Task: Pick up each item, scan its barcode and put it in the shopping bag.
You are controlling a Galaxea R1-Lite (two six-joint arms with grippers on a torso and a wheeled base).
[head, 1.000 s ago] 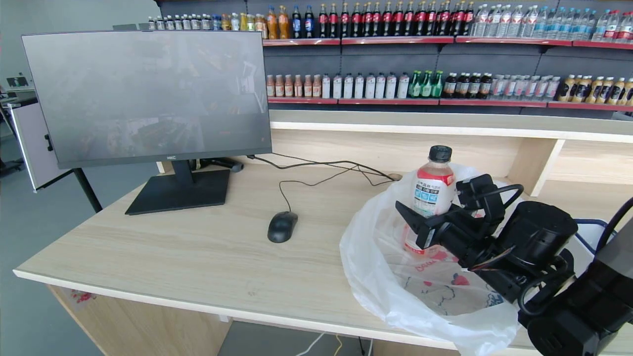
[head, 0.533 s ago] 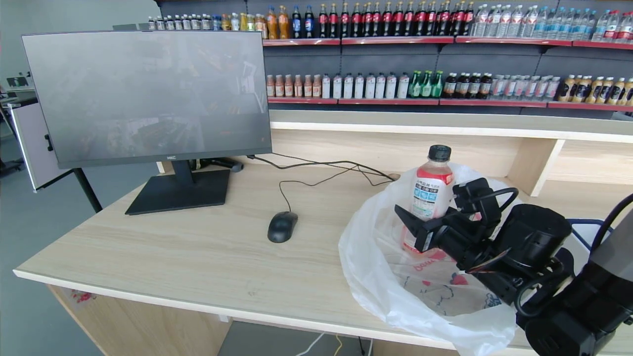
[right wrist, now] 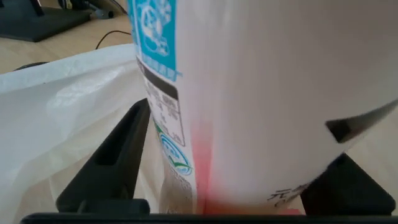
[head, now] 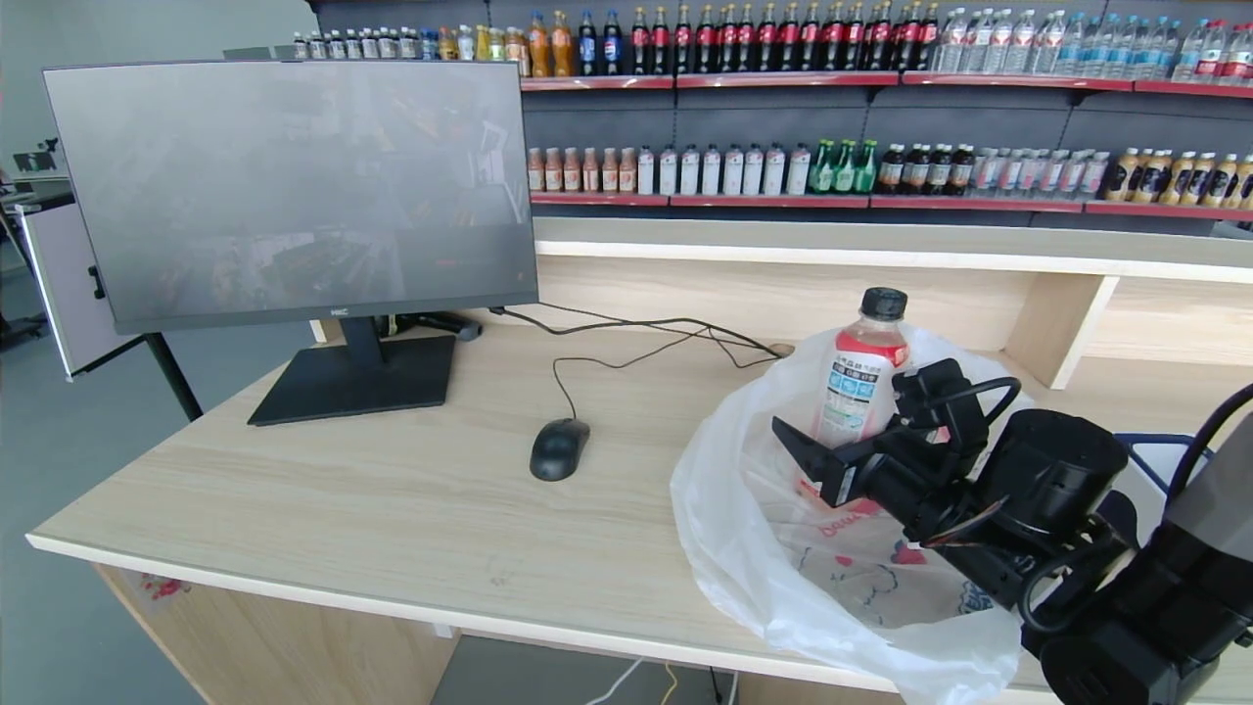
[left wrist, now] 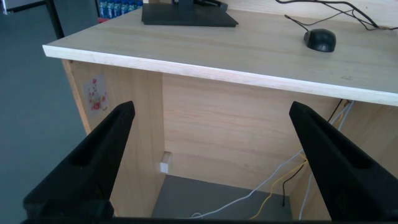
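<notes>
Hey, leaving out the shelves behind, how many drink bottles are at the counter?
1. The bottle stands tilted in the mouth of the shopping bag on the counter, at the right end effector. Others may lie hidden inside the bag.

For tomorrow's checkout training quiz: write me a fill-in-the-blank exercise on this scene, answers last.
The right tool is releasing a bottle, its base inside the shopping bag, with a ___ cap.
On the counter, a ___ lies between the monitor and the shopping bag.
The left tool hangs ___ in front of the counter's edge.
Missing words: black; mouse; open.
</notes>
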